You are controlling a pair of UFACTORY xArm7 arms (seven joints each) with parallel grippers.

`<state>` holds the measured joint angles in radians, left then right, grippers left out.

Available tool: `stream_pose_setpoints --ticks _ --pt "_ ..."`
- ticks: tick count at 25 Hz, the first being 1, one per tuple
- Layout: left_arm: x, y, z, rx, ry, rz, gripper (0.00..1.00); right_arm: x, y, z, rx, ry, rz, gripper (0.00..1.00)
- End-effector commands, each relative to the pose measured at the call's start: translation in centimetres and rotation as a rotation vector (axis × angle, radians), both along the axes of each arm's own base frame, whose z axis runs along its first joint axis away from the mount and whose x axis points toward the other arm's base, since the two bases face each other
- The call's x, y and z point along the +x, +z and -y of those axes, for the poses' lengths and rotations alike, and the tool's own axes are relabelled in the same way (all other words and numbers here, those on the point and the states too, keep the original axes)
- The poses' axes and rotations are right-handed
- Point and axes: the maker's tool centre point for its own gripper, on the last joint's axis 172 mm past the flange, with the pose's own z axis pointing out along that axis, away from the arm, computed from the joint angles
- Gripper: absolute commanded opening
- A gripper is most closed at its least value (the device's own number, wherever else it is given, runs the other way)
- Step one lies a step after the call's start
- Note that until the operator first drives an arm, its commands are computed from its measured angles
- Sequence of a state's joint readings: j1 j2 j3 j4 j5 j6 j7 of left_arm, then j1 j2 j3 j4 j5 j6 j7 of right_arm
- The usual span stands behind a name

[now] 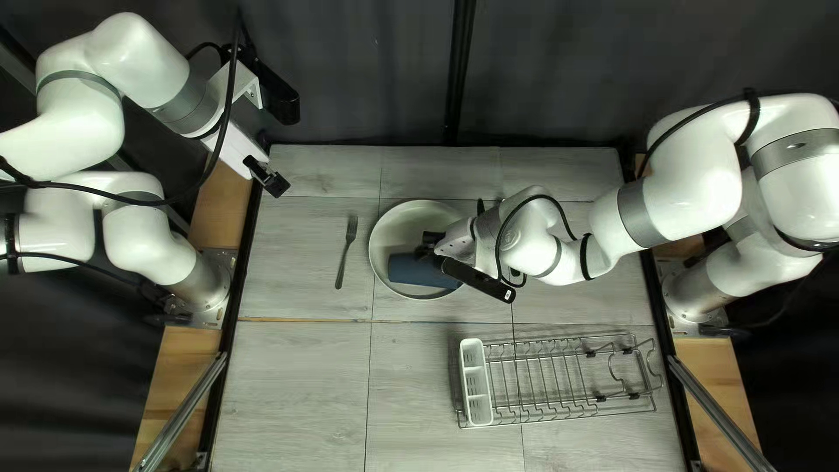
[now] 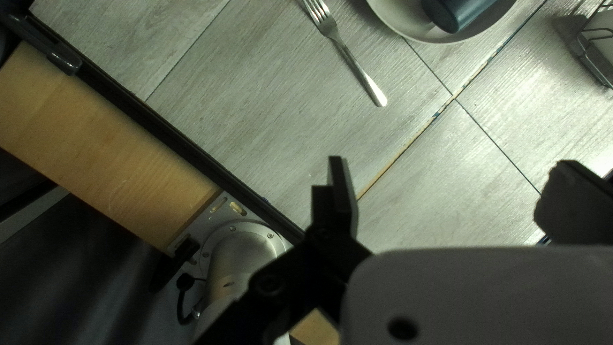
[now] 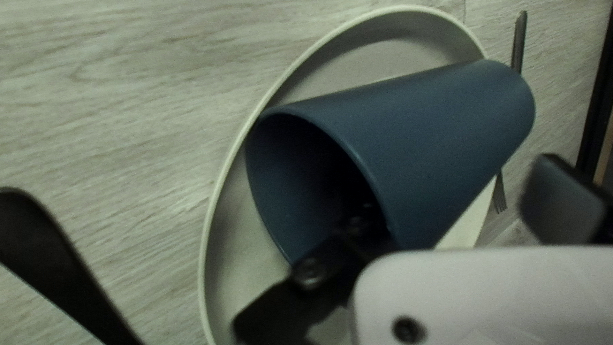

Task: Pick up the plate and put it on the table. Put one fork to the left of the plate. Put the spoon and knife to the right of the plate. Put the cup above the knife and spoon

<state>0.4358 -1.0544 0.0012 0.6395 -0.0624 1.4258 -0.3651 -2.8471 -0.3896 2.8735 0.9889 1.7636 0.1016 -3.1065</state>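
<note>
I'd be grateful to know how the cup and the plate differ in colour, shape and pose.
The cup is dark blue, while the plate is pale off-white. The cup is deep and tapered; the plate is shallow and much wider than the cup's mouth. The cup lies tipped on its side within the plate, whereas the plate sits flat, hollow side up. Both are plain, with a rounded rim.

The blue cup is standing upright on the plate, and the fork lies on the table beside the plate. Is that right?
Not quite: the cup lies on its side on the plate, as the right wrist view shows.
</note>
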Motion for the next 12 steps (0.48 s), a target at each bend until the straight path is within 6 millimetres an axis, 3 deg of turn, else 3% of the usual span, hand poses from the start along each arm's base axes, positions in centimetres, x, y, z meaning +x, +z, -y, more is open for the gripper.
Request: stream_pose_setpoints --ticks 1,9,10,12 --pt "0.0 0.0 0.0 0.000 0.000 0.000 1.00 0.0 0.0 0.0 0.000 0.000 -0.001 0.00" --pt "0.0 0.0 0.0 0.000 0.000 0.000 1.00 0.0 0.0 0.0 0.000 0.000 -0.001 0.00" --pt "0.0 0.0 0.0 0.000 0.000 0.000 1.00 -1.2 14.8 1.2 -0.001 -0.065 0.218 0.00" --pt "0.0 0.0 0.0 0.000 0.000 0.000 1.00 -1.2 15.6 0.9 -0.012 -0.065 0.223 0.00"
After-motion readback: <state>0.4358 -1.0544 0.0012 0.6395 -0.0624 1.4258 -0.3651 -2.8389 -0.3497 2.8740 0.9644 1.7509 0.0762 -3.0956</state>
